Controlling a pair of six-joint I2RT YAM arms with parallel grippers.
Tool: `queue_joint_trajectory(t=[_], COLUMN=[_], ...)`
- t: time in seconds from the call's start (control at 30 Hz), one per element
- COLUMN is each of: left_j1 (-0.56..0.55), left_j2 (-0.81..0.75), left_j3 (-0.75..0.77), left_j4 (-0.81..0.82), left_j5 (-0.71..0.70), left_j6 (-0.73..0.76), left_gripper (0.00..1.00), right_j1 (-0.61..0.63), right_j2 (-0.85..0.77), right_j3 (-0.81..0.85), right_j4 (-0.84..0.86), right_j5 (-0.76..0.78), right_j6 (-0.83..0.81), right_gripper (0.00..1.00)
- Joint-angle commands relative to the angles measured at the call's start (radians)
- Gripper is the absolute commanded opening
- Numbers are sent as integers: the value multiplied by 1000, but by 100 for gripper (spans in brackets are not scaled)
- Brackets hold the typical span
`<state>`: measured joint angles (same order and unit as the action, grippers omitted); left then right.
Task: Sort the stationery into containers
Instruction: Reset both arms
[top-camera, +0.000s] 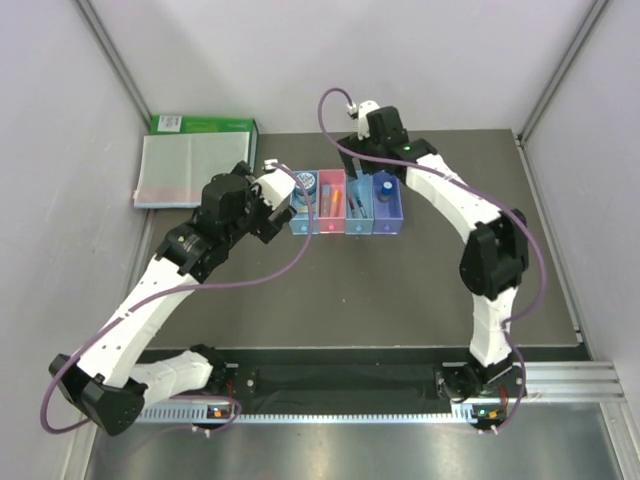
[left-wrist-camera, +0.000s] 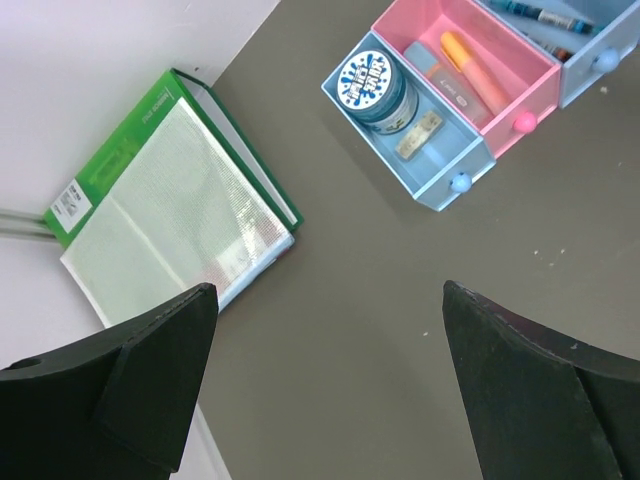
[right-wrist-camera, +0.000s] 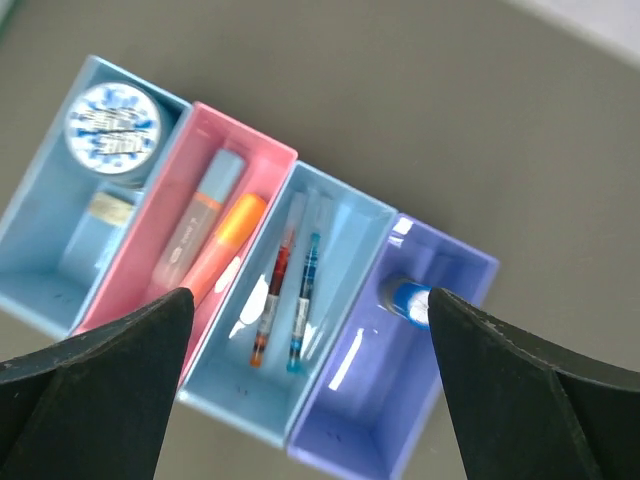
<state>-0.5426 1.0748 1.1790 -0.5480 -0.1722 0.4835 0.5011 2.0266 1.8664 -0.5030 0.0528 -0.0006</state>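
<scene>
Count of containers: one joined row of four bins (top-camera: 330, 226) on the desk (top-camera: 400, 290), towards its far side. From the left they are a light-blue bin (right-wrist-camera: 50, 285), a pink bin (right-wrist-camera: 268, 172), a second light-blue bin (right-wrist-camera: 345, 250) and a purple bin (right-wrist-camera: 370, 400).

Count of stationery: seven items, all lying inside the bins.
- First light-blue bin, two items: one round jar (right-wrist-camera: 113, 122) and one eraser (right-wrist-camera: 108, 208) just beside it.
- Pink bin, two items: one marker (right-wrist-camera: 198, 215) and one orange highlighter (right-wrist-camera: 225, 245), side by side.
- Second light-blue bin, two items: one red pen (right-wrist-camera: 272, 295) and one blue pen (right-wrist-camera: 305, 295), parallel.
- Purple bin, one item: a blue-capped bottle (right-wrist-camera: 408, 298).

Other items: one clear folder (left-wrist-camera: 170, 230) lying on one green box (left-wrist-camera: 120, 140), at the far left corner of the desk.

Left arm: it reaches up and to the right from its base. The left claw (left-wrist-camera: 328, 300) hangs over bare desk near the left end of the row. Its fingers are spread wide with nothing between them.

Right arm: it rises from its base, bends at the elbow on the right and folds back over the far edge. The right claw (right-wrist-camera: 308, 300) points down above the row, over the two right-hand bins. Its fingers are likewise apart and hold nothing.
</scene>
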Motion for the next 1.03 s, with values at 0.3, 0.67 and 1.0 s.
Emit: queue_joint_trajectory(t=[0.3, 0.67, 1.0], left_j1=[4, 6, 4], left_j2=[-18, -141, -185], left_j3=[111, 51, 24], left_j4=[-112, -124, -125], left_j5=[-3, -174, -182], left_j6=[-325, -329, -313], left_gripper=[99, 99, 99], right_j1=[22, 30, 30], right_j2=[-576, -897, -956], right_j3=[-4, -165, -217], right_j4=[-318, -371, -368], right_j5=[113, 188, 173], right_j6=[-210, -153, -165], right_gripper=[100, 100, 100])
